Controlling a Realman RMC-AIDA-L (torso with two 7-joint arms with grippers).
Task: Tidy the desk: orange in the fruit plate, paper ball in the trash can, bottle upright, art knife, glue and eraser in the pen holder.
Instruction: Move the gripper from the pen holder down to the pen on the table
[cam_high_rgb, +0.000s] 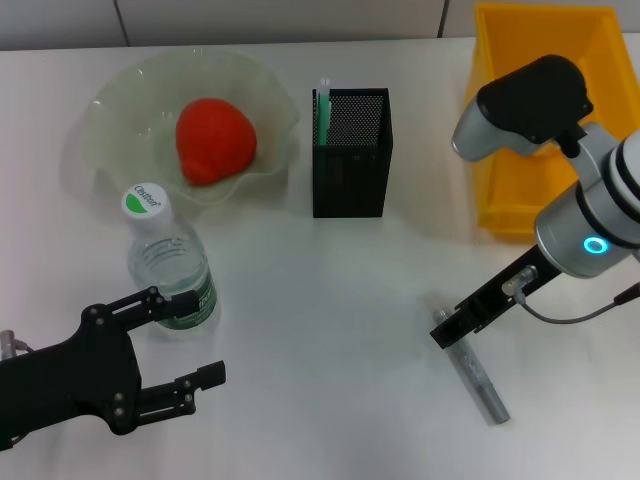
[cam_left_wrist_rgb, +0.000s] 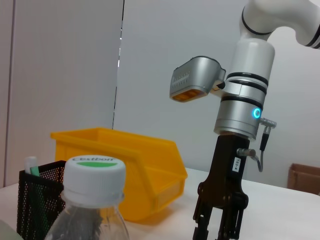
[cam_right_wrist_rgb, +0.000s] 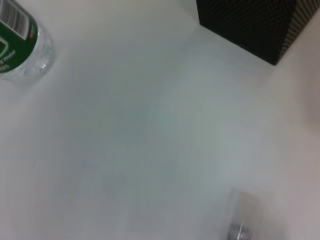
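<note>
The orange (cam_high_rgb: 213, 140) lies in the pale-green fruit plate (cam_high_rgb: 110, 100) at the back left. In front of the plate the bottle (cam_high_rgb: 168, 262) stands upright, cap on. My left gripper (cam_high_rgb: 188, 340) is open just in front of it; one finger crosses the bottle's base and nothing sits between the fingers. The grey art knife (cam_high_rgb: 478, 378) lies flat on the table at the front right. My right gripper (cam_high_rgb: 450, 328) points down at its far end, open. A green-and-white stick stands in the black mesh pen holder (cam_high_rgb: 350, 150). Paper ball, eraser and glue are out of view.
The yellow trash can (cam_high_rgb: 540, 120) stands at the back right, behind the right arm. The left wrist view shows the bottle cap (cam_left_wrist_rgb: 95, 172), pen holder (cam_left_wrist_rgb: 40, 200) and trash can (cam_left_wrist_rgb: 130, 165). White tabletop (cam_high_rgb: 330, 300) lies between both grippers.
</note>
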